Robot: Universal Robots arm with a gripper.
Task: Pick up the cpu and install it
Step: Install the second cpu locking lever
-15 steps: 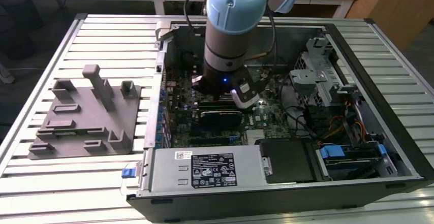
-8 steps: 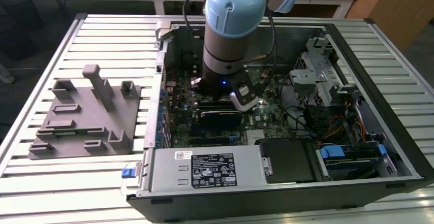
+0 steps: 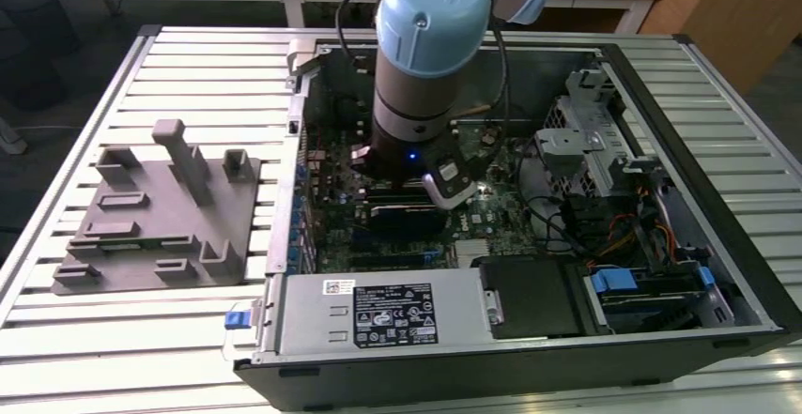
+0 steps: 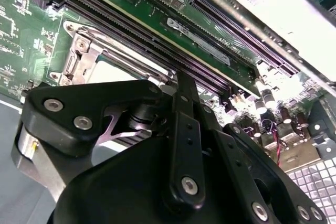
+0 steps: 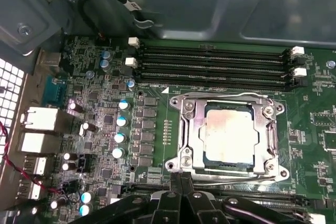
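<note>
cpu [image 5: 229, 138] sits in the socket [image 5: 191, 138] | my gripper [image 5: 180, 180] hovers just beside it, fingers pinched together, holding nothing

Above socket [image 5: 229, 136]: open from above in the first wrist view; the cpu [image 5: 229, 137] lies flat inside its metal frame.
Gripper [image 5: 181, 190]: fingers pressed together at the socket's edge, low over the motherboard [image 3: 483, 209].
Beside socket: memory slots [image 5: 210, 66] run along one side, low; a row of upright capacitors [image 5: 119, 129] stands near another side.
Case [image 3: 701, 170]: walls ring the board; the drive cage [image 3: 589, 137] and cables [image 3: 614, 231] crowd the exterior view's right.
Power supply [image 3: 376, 313]: blocks the case's near end.
Outside case: the grey fixture [image 3: 157, 217] stands on the table [image 3: 75, 339], well apart.
</note>
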